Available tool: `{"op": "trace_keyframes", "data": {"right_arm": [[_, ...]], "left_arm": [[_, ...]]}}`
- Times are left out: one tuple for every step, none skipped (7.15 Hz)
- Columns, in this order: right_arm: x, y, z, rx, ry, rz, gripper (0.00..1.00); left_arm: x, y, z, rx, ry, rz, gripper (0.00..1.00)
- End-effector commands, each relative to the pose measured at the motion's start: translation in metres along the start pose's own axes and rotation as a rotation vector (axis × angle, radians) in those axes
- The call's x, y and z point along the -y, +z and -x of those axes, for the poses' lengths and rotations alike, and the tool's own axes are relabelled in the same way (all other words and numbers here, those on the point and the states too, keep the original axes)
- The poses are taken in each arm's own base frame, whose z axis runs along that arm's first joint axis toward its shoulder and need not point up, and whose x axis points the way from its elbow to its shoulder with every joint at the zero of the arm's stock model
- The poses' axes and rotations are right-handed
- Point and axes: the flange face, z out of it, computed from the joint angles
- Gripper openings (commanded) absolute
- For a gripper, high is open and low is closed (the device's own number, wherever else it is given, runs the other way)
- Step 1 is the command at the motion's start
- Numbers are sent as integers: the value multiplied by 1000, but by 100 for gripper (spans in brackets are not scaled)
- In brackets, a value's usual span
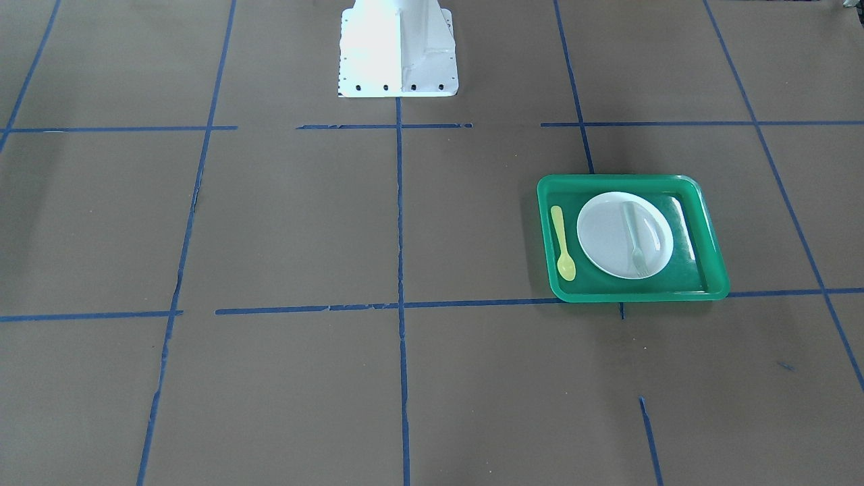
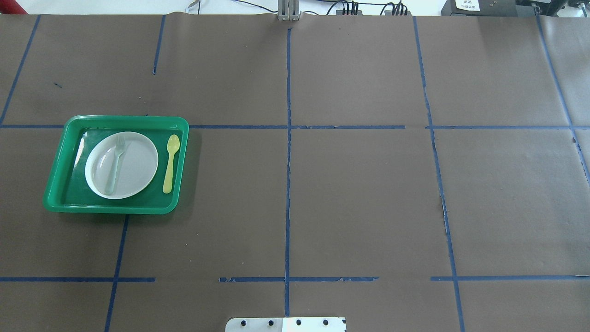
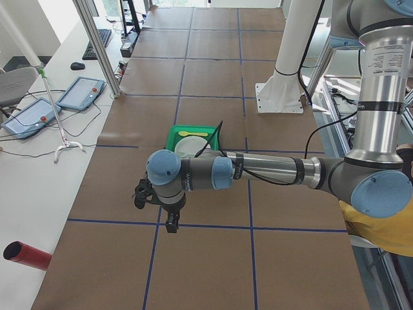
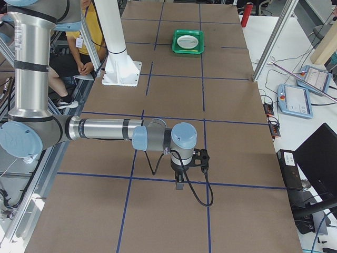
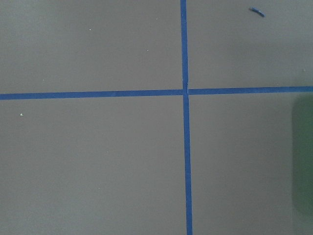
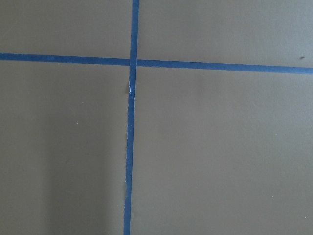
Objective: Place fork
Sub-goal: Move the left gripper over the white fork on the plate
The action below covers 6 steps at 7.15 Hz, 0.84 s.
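Note:
The pale translucent fork (image 1: 636,236) lies on the white plate (image 1: 607,236) in the green tray (image 1: 628,181), tines toward the operators' side. In the overhead view the fork (image 2: 115,165) lies on the plate's (image 2: 136,166) left half, and the tray (image 2: 124,119) sits at the table's left. A yellow spoon (image 2: 170,163) lies in the tray beside the plate. My left gripper (image 3: 171,223) shows only in the exterior left view, away from the tray; I cannot tell whether it is open. My right gripper (image 4: 180,184) shows only in the exterior right view, far from the tray (image 4: 188,41); its state is unclear too.
The table is covered in brown paper with a grid of blue tape. The white robot base (image 1: 398,47) stands at the table's middle edge. Both wrist views show only paper and tape, with a green blur (image 5: 303,161) at the left wrist view's right edge.

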Motion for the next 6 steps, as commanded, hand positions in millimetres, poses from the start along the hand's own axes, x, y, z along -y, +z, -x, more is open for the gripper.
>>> {"op": "trace_keyframes", "data": {"right_arm": [[-1, 1, 0, 0, 0, 1, 100], [-1, 1, 0, 1, 1, 1, 100], [0, 0, 0, 1, -1, 0, 100], [-1, 0, 0, 1, 1, 1, 100], [-2, 1, -1, 1, 2, 2, 100], [-1, 0, 0, 1, 1, 1, 100]], "left_arm": [[1, 0, -6, 6, 92, -80, 100], [20, 31, -60, -75, 181, -52, 100], [26, 44, -92, -95, 122, -66, 100], [30, 55, -136, -130, 79, -100, 100], [28, 71, -189, -163, 49, -83, 100], [25, 85, -246, -101, 27, -103, 100]]}}
